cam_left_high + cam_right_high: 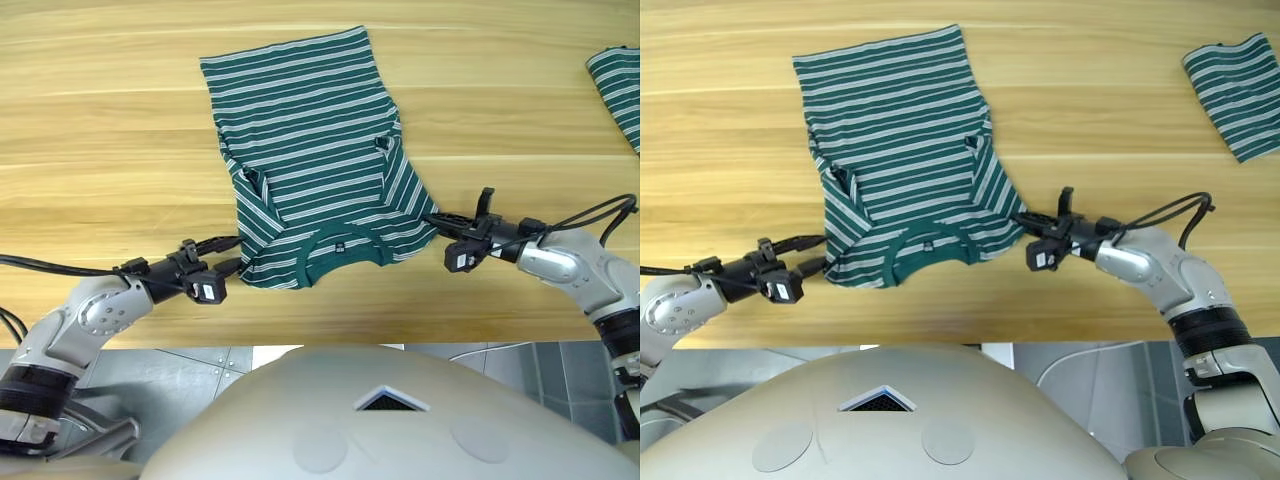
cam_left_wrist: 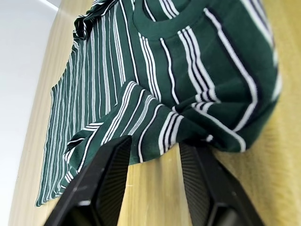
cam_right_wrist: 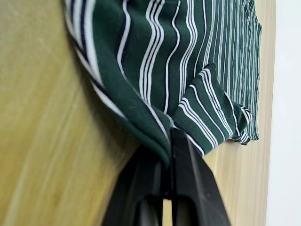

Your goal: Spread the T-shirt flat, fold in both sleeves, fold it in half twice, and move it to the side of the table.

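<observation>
One wooden table (image 1: 100, 130), grey tiled floor (image 1: 505, 365)

My left arm (image 1: 95, 310), at the lower left of the head view, wears a rounded silver-grey metal shell dotted with small dark screw heads, and a black ribbed collar sits below it. Thin black cables (image 1: 40, 262) run along it to the wrist. My left gripper (image 1: 238, 252) is black, with a small white-faced block (image 1: 205, 292) under it, and its fingers (image 2: 109, 181) have finely ribbed black pads. At the right edge, my right arm (image 1: 570, 262) has the same silver shell and a looping black cable (image 1: 590, 212). My right gripper (image 3: 170, 141) has slim black fingers.
</observation>
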Available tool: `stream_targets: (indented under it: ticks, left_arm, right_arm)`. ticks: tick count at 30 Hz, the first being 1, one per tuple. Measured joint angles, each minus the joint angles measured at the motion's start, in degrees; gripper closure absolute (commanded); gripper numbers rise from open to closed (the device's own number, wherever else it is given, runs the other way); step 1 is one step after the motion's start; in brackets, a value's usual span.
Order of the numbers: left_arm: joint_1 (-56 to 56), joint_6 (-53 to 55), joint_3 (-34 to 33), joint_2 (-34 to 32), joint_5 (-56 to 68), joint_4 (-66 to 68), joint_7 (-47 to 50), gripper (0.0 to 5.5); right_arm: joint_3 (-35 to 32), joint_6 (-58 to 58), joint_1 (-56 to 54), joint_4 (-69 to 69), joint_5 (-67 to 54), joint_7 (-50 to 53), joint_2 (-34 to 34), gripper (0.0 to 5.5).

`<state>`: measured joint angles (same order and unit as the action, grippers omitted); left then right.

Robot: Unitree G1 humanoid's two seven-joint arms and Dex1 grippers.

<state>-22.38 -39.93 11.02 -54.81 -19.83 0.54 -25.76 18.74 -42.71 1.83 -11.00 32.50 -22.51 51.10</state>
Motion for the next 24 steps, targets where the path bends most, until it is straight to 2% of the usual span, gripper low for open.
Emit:
stream_targets:
  ticks: [24]
  left_arm:
    - [-0.96, -1.02, 2.16, -1.93, -0.27, -6.11, -4.86, 3.59]
  right_arm:
    - [1.69, -1.82, -2.95, -2.53, 0.11, -0.35, -1.01, 5.48]
